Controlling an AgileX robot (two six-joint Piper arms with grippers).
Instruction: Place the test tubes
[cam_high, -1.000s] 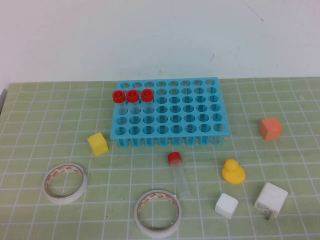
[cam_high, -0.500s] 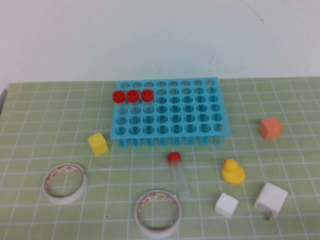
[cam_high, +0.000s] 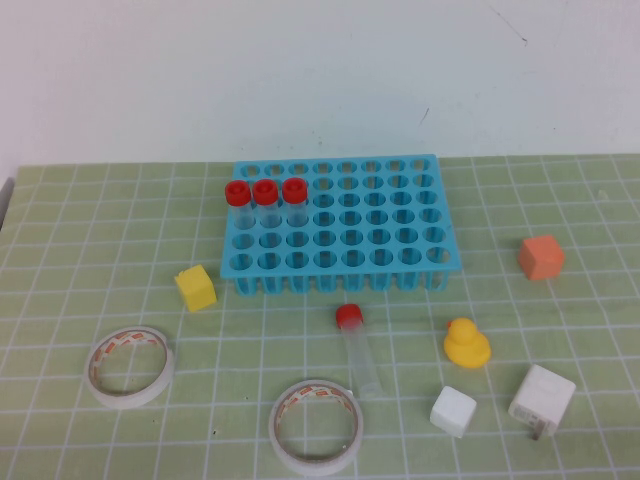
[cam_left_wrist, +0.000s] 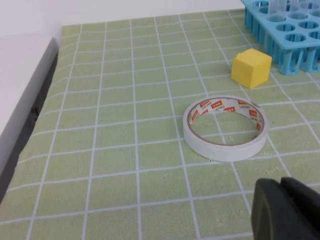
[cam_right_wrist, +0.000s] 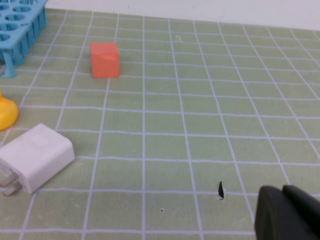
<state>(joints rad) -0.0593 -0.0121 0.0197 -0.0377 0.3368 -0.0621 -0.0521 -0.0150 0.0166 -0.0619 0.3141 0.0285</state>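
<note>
Left pincer (cam_left_wrist: 281, 202) closed, empty, near tape roll (cam_left_wrist: 220, 150); right pincer (cam_right_wrist: 284, 212) closed, empty, over mat (cam_right_wrist: 200, 100).

A pale green mat with white grid lines (cam_high: 90, 240) fills the foreground. Behind the mat stands a plain white wall (cam_high: 300, 70), softly and evenly lit.

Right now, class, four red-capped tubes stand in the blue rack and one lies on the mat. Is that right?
No: three red-capped tubes stand in the blue rack, as the high view shows; one tube lies on the mat. The left gripper hangs near a tape roll, the right gripper near the white plug, both jaws shut.
</note>
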